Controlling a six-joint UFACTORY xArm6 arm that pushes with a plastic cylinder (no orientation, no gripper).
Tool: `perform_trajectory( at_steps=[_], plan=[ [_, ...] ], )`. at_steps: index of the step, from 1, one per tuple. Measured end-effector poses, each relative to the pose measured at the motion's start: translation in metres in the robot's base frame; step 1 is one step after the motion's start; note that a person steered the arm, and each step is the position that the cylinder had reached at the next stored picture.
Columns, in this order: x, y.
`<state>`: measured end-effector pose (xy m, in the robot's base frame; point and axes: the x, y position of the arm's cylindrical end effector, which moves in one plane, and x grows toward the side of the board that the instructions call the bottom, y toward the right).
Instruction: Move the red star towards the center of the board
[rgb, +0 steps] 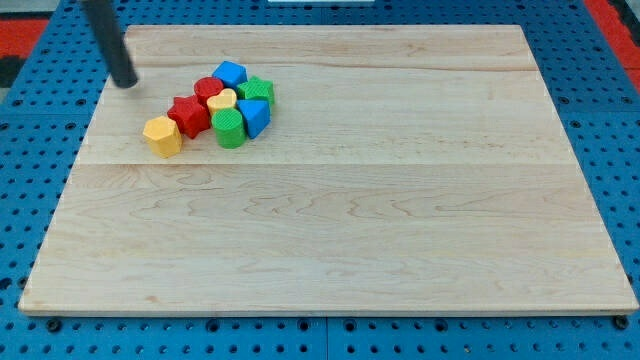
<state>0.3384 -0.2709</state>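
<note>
The red star (188, 114) lies in a tight cluster of blocks at the board's upper left. It touches a yellow hexagon (162, 136) on its lower left and a green cylinder (229, 128) on its right. My tip (126, 82) stands on the board up and to the left of the red star, apart from every block. The rod rises out of the view's top.
The cluster also holds a red cylinder (209, 89), a yellow heart-like block (222, 99), a blue block (231, 73) at the top, a green star (258, 91) and a blue triangular block (255, 116). The wooden board (350, 230) lies on a blue pegboard (40, 150).
</note>
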Motion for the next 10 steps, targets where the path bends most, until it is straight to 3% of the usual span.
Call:
perform_trajectory(
  at_steps=[1,3,5,6,8,9,10],
  plan=[
    [0.055,0.001],
    [0.058,0.107],
    [-0.019,0.157],
    [-0.034,0.193],
    [-0.034,0.208],
    [-0.034,0.261],
    [-0.034,0.274]
  ],
)
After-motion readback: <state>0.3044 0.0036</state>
